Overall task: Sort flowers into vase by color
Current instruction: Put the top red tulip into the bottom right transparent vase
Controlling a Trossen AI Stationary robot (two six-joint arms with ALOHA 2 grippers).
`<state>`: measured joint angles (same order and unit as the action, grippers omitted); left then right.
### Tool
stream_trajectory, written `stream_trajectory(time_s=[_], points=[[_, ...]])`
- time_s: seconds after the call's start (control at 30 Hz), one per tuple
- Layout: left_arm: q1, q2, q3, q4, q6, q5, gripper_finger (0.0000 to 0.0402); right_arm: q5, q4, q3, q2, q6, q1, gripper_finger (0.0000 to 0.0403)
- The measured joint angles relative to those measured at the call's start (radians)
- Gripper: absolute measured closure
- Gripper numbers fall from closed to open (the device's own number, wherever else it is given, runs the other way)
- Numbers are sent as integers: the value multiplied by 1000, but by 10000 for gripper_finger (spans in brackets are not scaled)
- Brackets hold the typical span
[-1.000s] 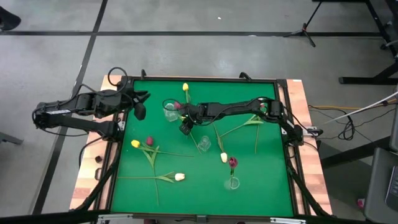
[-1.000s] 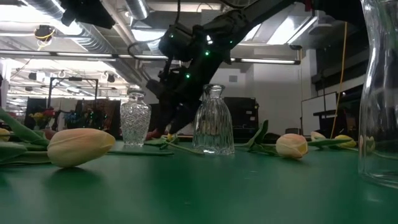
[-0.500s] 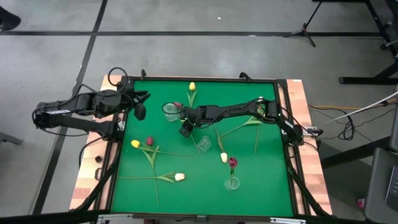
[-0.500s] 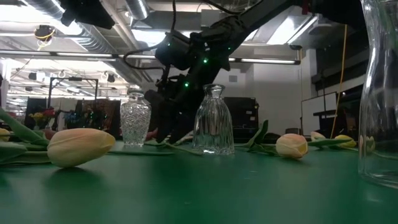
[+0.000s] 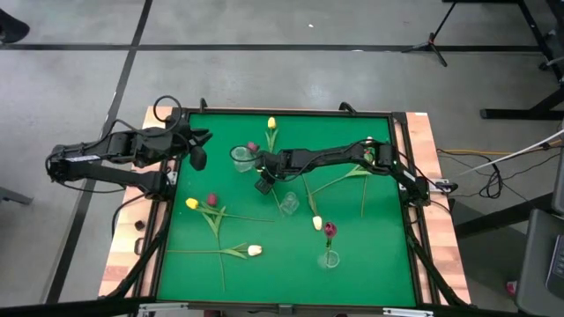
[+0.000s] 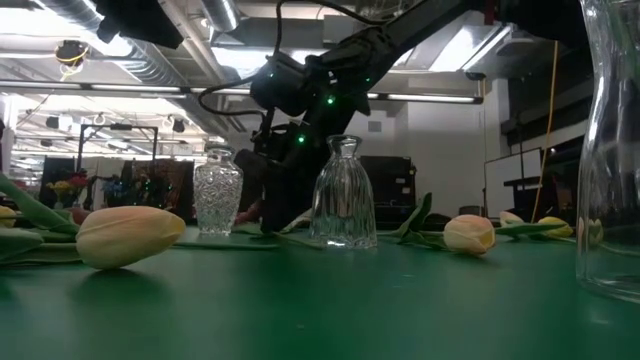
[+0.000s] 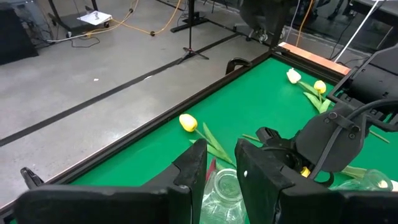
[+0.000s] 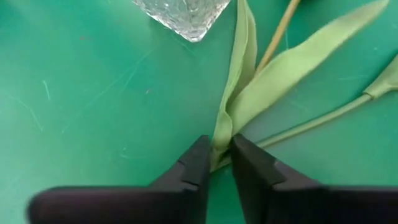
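Now the right claw pinches the green stem of a dark red flower lying on the desk beside a glass vase. It should squeeze tight and lift slowly. The left claw, open a little, waits at the desk's edge.

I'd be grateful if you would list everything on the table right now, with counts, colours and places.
table: one, green top.
glass vases: three, clear; far left of centre, middle, near right of centre.
yellow tulips: three; far edge, left side, far right corner.
cream tulips: three; near left, centre right, far right corner.
dark red tulips: three; left side, beside the far vase, one standing in the near vase.
left gripper: one, dark, open, waiting at the table's far left edge.
right gripper: one, dark, down at the centre, pinching a green leaf.
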<state>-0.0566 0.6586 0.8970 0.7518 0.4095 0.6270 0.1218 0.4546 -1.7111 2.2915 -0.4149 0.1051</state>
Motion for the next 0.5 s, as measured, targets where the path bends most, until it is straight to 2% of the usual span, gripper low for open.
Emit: stream_trajectory(time_s=[0.13, 0.5], points=[[0, 0, 0, 0, 0, 0, 318, 11, 3, 0, -2, 0, 0, 393], [0, 0, 0, 4, 2, 0, 318, 28, 64, 6, -36, -2, 8, 396]])
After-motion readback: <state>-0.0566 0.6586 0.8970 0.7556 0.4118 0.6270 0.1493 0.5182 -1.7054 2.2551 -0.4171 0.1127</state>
